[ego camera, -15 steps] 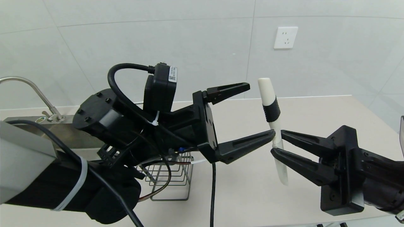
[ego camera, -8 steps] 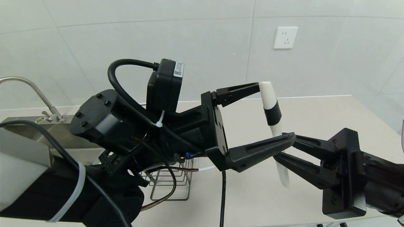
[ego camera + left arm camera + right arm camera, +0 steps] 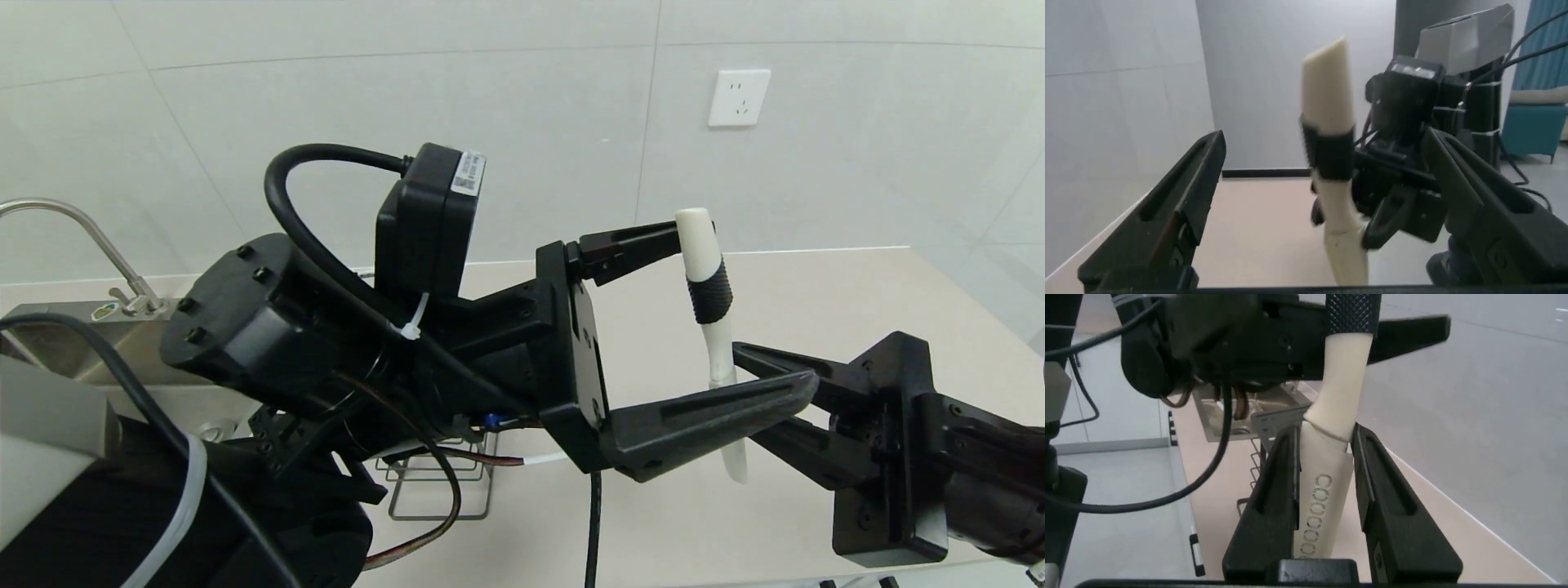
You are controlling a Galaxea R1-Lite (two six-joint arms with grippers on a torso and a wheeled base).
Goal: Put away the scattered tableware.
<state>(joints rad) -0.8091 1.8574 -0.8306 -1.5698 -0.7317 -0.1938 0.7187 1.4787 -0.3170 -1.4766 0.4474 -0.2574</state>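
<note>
A white utensil (image 3: 709,290) with a black ribbed grip stands almost upright above the counter. My right gripper (image 3: 731,380) is shut on its lower white part, seen close in the right wrist view as utensil (image 3: 1339,400) between the right gripper (image 3: 1323,482) fingers. My left gripper (image 3: 743,310) is open, with one finger on each side of the utensil's handle. In the left wrist view the utensil (image 3: 1329,147) stands in the gap of the left gripper (image 3: 1327,216), clear of both fingers (image 3: 1167,220). Its lower tip is partly hidden behind the left gripper's lower finger.
A wire rack (image 3: 441,482) stands on the beige counter (image 3: 816,294) below my left arm. A steel sink with a faucet (image 3: 82,237) is at the far left. A wall socket (image 3: 739,96) sits on the tiled wall behind.
My left gripper has moved to the right, and its open fingers now straddle the utensil's handle. The right gripper has kept hold of the utensil, staying in place.
</note>
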